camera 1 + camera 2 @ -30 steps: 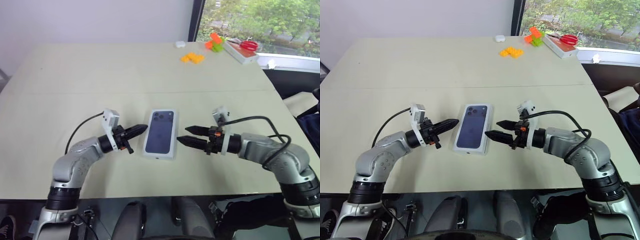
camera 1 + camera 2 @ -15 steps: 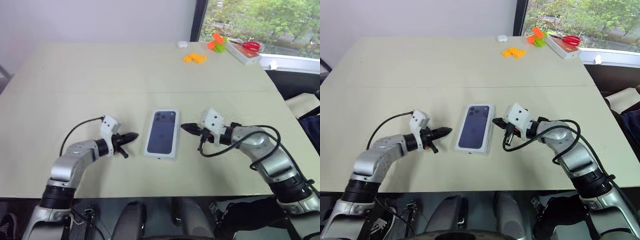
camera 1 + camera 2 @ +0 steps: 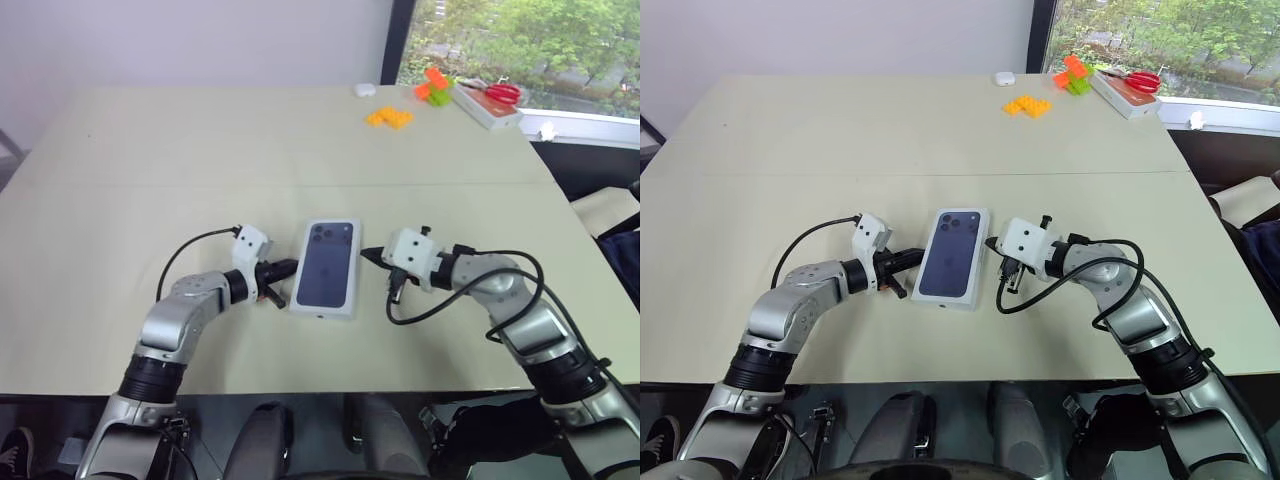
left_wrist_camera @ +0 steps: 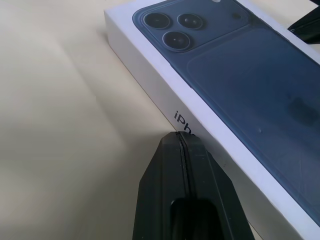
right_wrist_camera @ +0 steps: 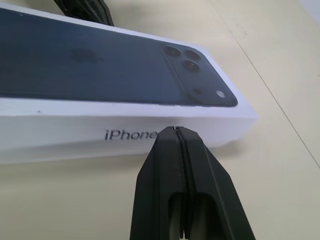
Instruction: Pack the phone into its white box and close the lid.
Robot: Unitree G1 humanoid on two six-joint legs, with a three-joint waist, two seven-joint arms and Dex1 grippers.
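White cardboard, printed with a dark navy phone back and three lenses: the lid [image 3: 325, 267] sits on the shallow white box, lying flat on the beige counter [image 3: 200, 150] between the two grippers. The left gripper [image 4: 182, 137], clenched and empty, has its tip at one long side wall; the right gripper [image 5: 174, 131], likewise clenched and empty, has its tip at the opposite wall, beside the lettering. Packing looks done, the phone presumably inside, unseen. What remains seems to be squaring or seating the lid, calling for gentle, even pressure from both sides.
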